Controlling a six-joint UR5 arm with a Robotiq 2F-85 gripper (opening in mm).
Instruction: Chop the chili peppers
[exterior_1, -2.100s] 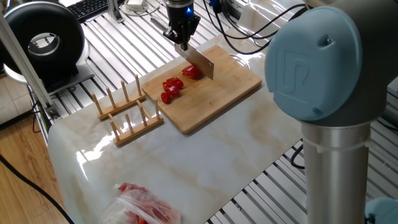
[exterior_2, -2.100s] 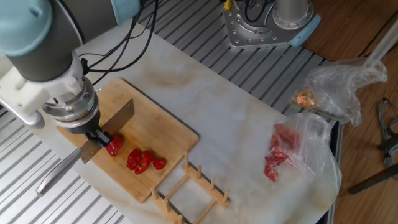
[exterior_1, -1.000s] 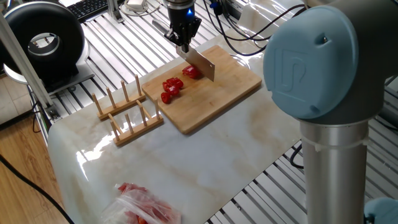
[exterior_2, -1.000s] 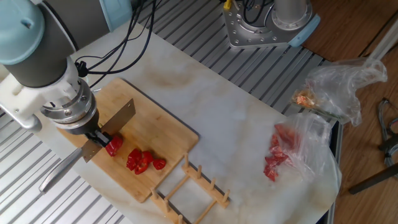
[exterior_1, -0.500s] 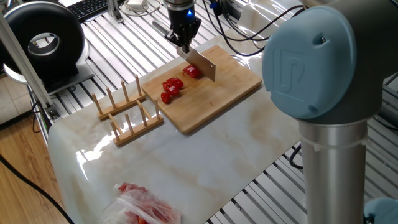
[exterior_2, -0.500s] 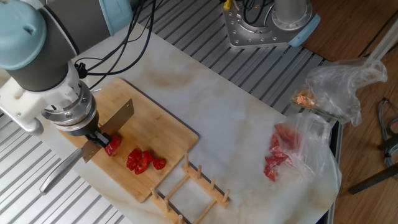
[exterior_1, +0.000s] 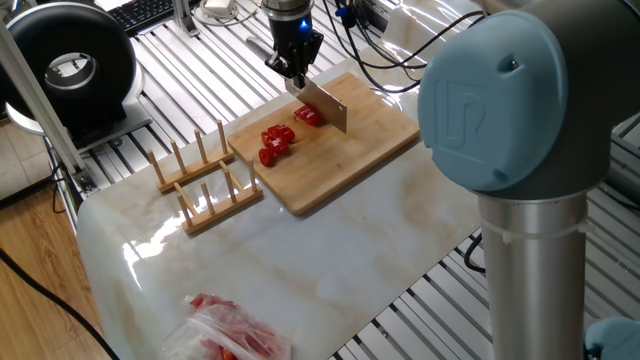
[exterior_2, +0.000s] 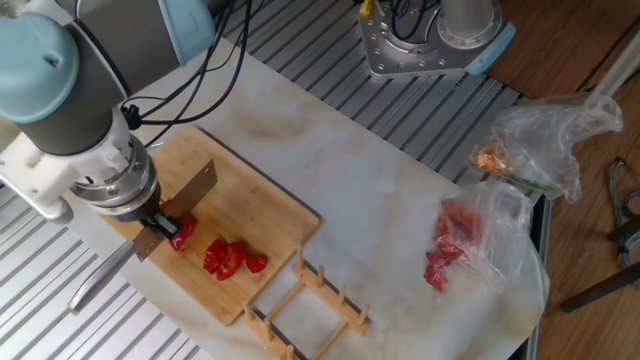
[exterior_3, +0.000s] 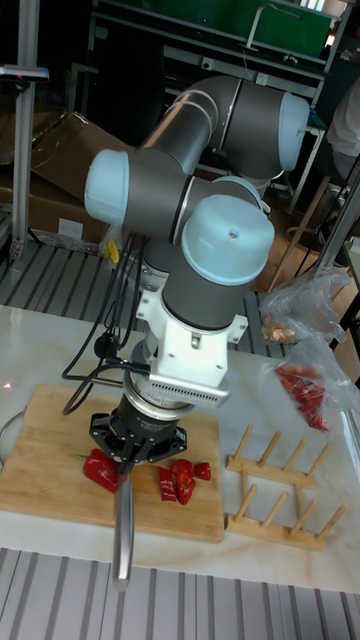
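While the gripper (exterior_1: 294, 72) stays clamped on the knife (exterior_1: 323, 104), the chili peppers (exterior_1: 309, 116) lie on the cutting board (exterior_1: 360, 140) beside the blade, just below the fingers.

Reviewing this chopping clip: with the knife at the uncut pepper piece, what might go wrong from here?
1. The uncut chili piece is rounded and nothing holds it, so it may roll or skid from under the knife.
2. The cut chunks lie loose beside it on the cutting board; a sideways blade motion might scatter them toward the wooden rack.
3. The gripper holds only the top of the blade, so the knife may twist.
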